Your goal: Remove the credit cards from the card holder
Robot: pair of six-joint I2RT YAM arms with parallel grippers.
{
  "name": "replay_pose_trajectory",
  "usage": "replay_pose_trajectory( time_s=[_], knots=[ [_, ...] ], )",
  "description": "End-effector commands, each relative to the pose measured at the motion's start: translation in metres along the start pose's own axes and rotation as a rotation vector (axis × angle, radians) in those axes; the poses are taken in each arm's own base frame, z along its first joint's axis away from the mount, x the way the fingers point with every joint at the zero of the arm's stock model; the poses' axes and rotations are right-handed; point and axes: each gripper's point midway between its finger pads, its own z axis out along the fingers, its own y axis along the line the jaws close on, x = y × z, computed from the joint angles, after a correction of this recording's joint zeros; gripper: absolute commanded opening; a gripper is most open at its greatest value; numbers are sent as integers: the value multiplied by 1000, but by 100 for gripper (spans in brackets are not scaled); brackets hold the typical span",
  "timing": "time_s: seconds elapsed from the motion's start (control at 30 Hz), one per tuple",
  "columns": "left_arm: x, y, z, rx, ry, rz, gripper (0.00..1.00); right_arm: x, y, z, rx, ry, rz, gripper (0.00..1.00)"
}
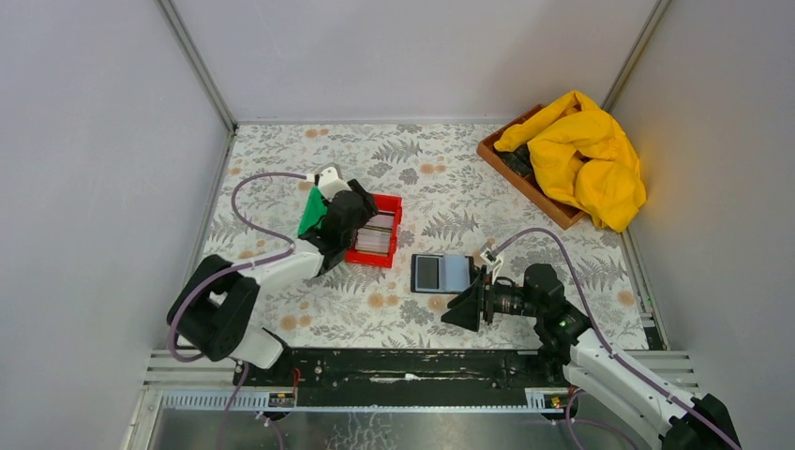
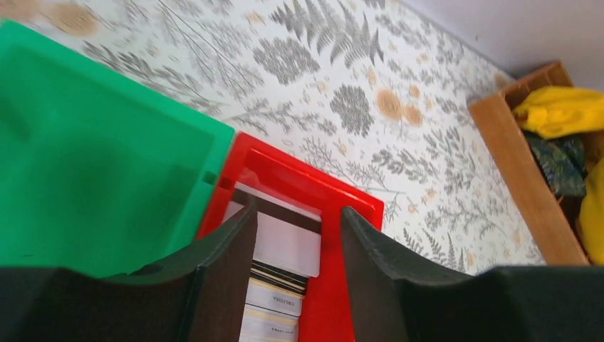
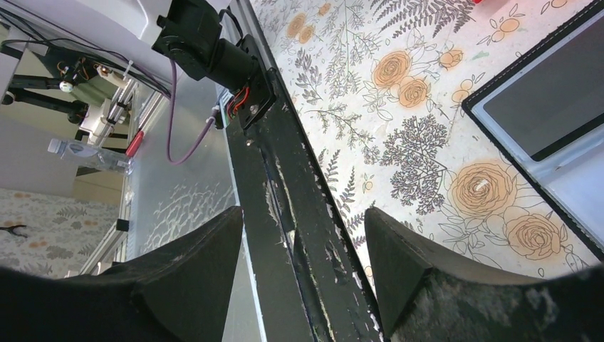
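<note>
The black card holder (image 1: 441, 274) lies open on the floral table, its left sleeve showing a dark rectangle and its right sleeve bluish-grey. Its corner appears in the right wrist view as card holder (image 3: 548, 107). Several credit cards (image 1: 377, 234) lie stacked in the red bin (image 1: 394, 204). My left gripper (image 1: 352, 220) hovers over that bin, open. In the left wrist view a white card with a dark stripe (image 2: 285, 246) lies on the stack between the fingers of the left gripper (image 2: 298, 214), untouched on its right side. My right gripper (image 1: 466, 305) stands open and empty near the holder's front right corner.
A green bin (image 1: 312, 214) adjoins the red bin on its left. A wooden tray (image 1: 525, 183) with a yellow cloth (image 1: 586, 155) sits at the back right. A black rail (image 3: 299, 214) runs along the table's near edge under the right gripper (image 3: 303, 217). Walls enclose three sides.
</note>
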Motion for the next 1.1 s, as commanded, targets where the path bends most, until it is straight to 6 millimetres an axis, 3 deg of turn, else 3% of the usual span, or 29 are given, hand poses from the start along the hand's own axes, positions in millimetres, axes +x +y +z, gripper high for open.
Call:
replay_pose_trajectory(
  time_s=[0.0,0.1,0.2,0.27,0.37,0.43,0.53,0.6,0.7,0.8,1.07],
  knots=[
    [-38,25,-17,-135,-122,52,55,-10,6,2,-29,-31,-58,71],
    [-50,32,-27,-161,-157,54,66,-10,4,3,-22,-30,-57,71],
    [-52,32,-31,-164,-146,84,68,-11,1,3,-8,-37,-60,70],
    [-45,22,-36,-105,-117,87,63,-16,-8,3,51,-57,-68,70],
    [-28,-1,-54,23,-103,100,48,-30,-33,1,211,-101,-77,68],
    [-8,-18,-71,111,-82,112,34,-39,-46,-1,293,-118,-87,50],
    [22,-49,-100,244,-32,118,1,-47,-59,1,365,-120,-80,16],
    [41,-66,-119,315,6,118,0,-52,-65,6,385,-120,-63,2],
    [69,-87,-139,421,80,105,0,-59,-72,19,386,-119,-21,0],
    [96,-100,-145,494,167,101,0,-57,-87,34,408,-76,39,0],
    [152,-82,-134,468,305,127,0,-49,-122,51,482,-54,128,0]
  ],
)
